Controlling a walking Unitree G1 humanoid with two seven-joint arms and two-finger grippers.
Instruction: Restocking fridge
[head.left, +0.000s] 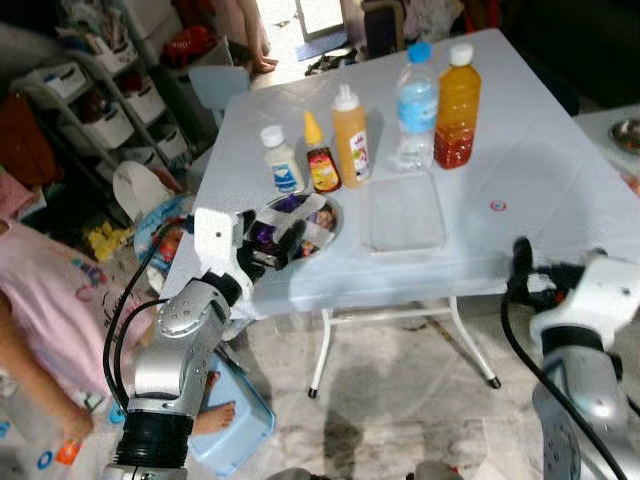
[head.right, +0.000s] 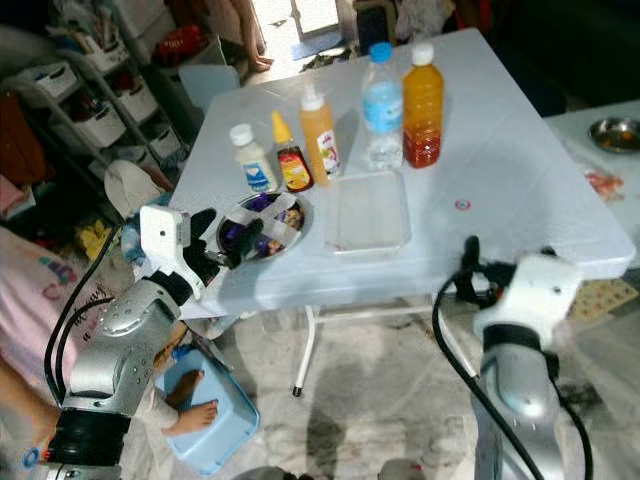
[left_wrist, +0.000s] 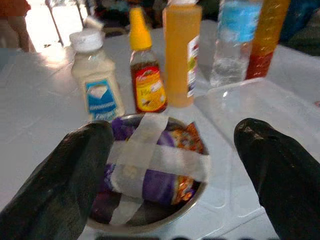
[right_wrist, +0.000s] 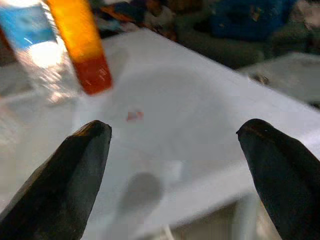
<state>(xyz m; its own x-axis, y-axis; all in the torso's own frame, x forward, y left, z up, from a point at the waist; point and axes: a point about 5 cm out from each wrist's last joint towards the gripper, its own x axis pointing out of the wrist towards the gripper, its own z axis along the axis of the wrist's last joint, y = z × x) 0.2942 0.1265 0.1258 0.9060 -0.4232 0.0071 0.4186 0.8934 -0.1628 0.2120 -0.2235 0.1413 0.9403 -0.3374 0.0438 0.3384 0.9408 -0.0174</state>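
Observation:
On the white table (head.left: 520, 150) stand a white jar (head.left: 281, 160), a small yellow-capped sauce bottle (head.left: 321, 162), a yellow squeeze bottle (head.left: 350, 135), a water bottle (head.left: 416, 105) and an orange juice bottle (head.left: 458, 105). A clear plastic container (head.left: 404, 212) lies in front of them. Beside it sits a metal bowl (left_wrist: 192, 197) of purple packets under crossed tape. My left gripper (head.left: 272, 244) is open, its fingers (left_wrist: 65, 190) held above the bowl's near side. My right gripper (right_wrist: 175, 131) is open just off the table's front right edge.
A person in pink (head.left: 40, 320) is close on my left, with a bare foot in a blue tub (head.left: 235, 425) on the floor. Cluttered shelves (head.left: 100, 110) stand at the back left. A second table with a metal dish (head.left: 628, 130) is at the right.

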